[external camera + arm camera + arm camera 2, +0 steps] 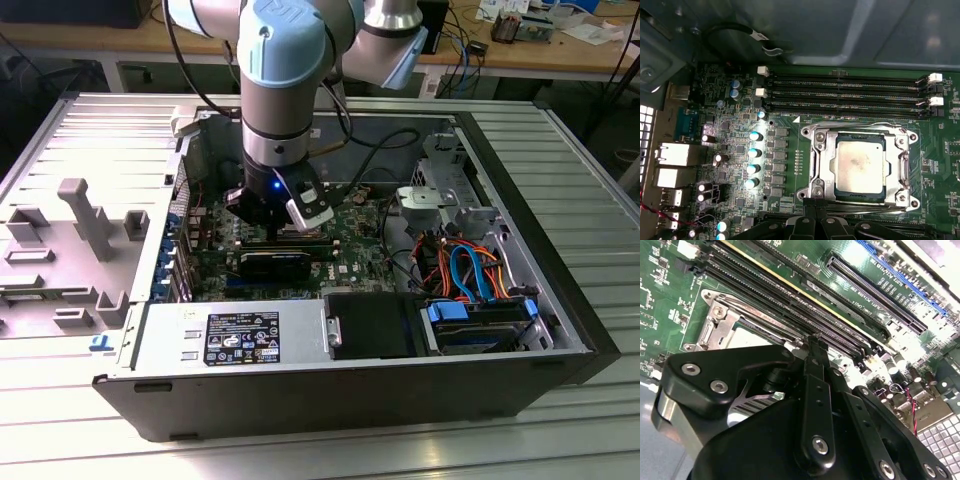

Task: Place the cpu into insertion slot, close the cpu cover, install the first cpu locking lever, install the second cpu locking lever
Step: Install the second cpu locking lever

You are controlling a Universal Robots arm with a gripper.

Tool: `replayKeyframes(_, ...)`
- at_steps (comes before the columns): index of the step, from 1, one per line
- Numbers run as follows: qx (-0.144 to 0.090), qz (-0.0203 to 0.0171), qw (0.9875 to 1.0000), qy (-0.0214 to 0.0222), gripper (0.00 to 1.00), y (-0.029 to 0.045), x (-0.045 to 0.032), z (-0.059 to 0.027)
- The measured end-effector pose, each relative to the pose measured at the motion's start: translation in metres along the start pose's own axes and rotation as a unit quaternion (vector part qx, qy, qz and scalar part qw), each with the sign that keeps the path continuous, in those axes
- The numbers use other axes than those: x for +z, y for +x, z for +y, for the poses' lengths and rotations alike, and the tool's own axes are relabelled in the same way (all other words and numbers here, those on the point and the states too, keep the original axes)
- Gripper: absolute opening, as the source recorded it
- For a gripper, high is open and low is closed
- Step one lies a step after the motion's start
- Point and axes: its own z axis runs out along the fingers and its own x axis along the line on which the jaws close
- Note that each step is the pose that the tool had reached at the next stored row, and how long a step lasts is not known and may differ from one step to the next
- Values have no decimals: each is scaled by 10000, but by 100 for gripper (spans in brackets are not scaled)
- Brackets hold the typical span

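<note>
The cpu [860, 167], a dull silver square, lies in the insertion slot [816, 150] on the green board. The cpu cover [903, 170], a silvery frame with a window, lies flat around it. Thin wire levers run along the slot's side by the memory slots [860, 125] and along the side by my fingers. My gripper [811, 204] is shut, its tips together at the slot's edge, with nothing seen between them. In the second wrist view the gripper [812, 342] hangs just beside the cpu [747, 337]. In the exterior view the gripper [272, 225] reaches down inside the open computer case.
Long black memory slots [850, 92] run beside the socket. The case [350, 395] walls surround the board; a power supply [235, 335] lies at the front, and a drive bay with blue and orange cables [475, 275] at the exterior view's right. A grey fixture [85, 215] stands at the left.
</note>
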Motion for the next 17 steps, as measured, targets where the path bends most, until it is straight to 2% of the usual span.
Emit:
replayKeyframes(5,-2,-2,10000,-30,11,21,16,-12)
replayKeyframes(9,-6,-4,10000,-99,11,36,33,-14)
replayKeyframes(11,-7,-6,9999,-118,11,39,42,-15)
replayKeyframes(17,-7,-7,9999,-143,11,40,73,-18)
